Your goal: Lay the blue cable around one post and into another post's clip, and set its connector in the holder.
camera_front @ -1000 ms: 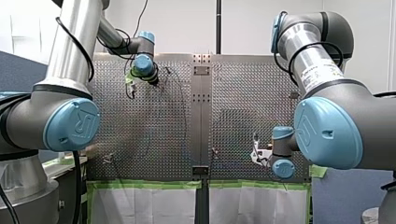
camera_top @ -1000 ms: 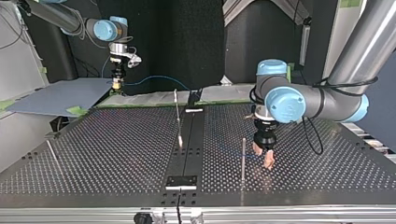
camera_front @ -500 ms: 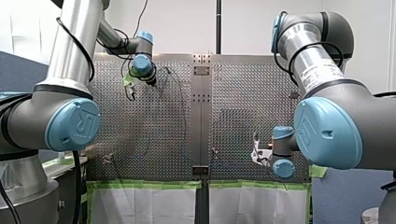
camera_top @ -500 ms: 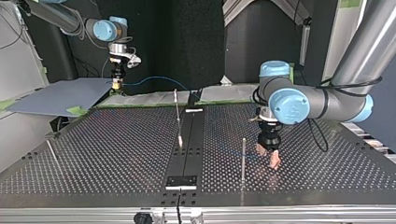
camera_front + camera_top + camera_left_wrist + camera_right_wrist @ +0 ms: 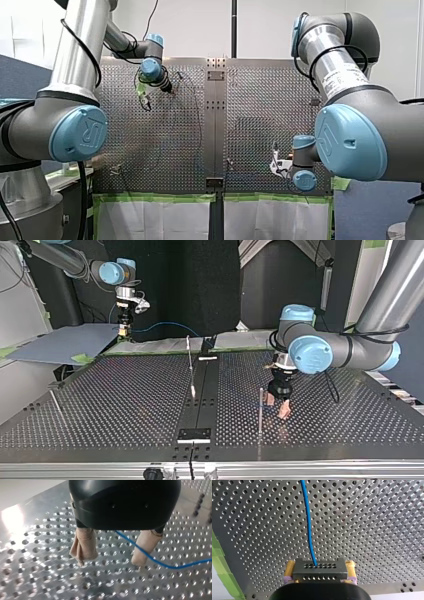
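In the left wrist view my left gripper [image 5: 111, 560] hangs open just above the perforated table. The thin blue cable [image 5: 160, 563] runs between its beige pads [image 5: 83, 546], close to one of them. In the top view this gripper [image 5: 277, 407] stands beside a thin upright post [image 5: 260, 410]. My right gripper [image 5: 320, 563] is shut on the grey connector block [image 5: 319, 574], yellow pads on both sides, and the blue cable [image 5: 308, 525] leads away from it over the table. In the top view it [image 5: 123, 330] is held at the far left, with the cable [image 5: 167, 323] arcing away from it.
Another post [image 5: 190, 365] stands at the black centre strip, and a slanted rod [image 5: 56, 402] at the top view's left. Small plates [image 5: 195, 434] sit on the strip. Green tape and a grey sheet [image 5: 60, 342] line the table's far edge.
My left gripper has shifted a little toward the nearby post, to the top view's left, and turned slightly. My right gripper has stayed where it was with the connector.
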`<action>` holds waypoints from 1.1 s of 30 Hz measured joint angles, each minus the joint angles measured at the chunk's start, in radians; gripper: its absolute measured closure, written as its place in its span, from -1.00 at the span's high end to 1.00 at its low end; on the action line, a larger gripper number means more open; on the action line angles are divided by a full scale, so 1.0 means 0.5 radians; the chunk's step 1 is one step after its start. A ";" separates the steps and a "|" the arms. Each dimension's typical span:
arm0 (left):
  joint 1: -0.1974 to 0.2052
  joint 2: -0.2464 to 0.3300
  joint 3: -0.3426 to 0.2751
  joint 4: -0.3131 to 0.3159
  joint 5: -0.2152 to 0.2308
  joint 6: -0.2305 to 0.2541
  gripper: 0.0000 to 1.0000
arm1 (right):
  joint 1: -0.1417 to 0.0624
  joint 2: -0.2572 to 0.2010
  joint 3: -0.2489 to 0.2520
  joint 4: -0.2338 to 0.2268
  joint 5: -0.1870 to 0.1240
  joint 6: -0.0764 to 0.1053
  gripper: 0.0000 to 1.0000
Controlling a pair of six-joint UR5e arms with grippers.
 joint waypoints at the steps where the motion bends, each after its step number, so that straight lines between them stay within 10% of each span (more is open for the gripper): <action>1: 0.002 0.001 0.000 -0.009 0.024 -0.025 1.00 | 0.000 0.000 0.000 0.001 0.000 0.000 -1.00; 25: 0.051 0.098 -0.036 -0.289 0.069 -0.393 1.00 | 0.004 -0.001 0.000 0.006 0.001 -0.012 -1.00; 33: 0.066 0.218 -0.156 -0.210 0.095 -0.521 1.00 | 0.004 -0.001 0.000 0.006 0.002 -0.011 -1.00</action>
